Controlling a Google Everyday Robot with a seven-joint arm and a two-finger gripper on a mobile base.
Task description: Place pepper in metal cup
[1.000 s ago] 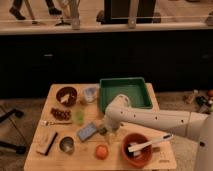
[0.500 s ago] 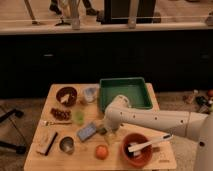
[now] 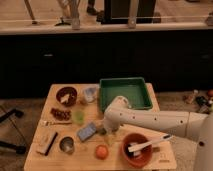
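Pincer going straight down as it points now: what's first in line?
Probably the pepper, the dark piece just under the pincer, next to the sponge. Depth is unclear; it might meet bare table instead.

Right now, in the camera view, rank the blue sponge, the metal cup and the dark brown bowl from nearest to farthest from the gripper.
The gripper hangs low over the middle of the table.
1. Blue sponge, right beside it.
2. Metal cup, near the front-left edge.
3. Dark brown bowl, back-left corner.
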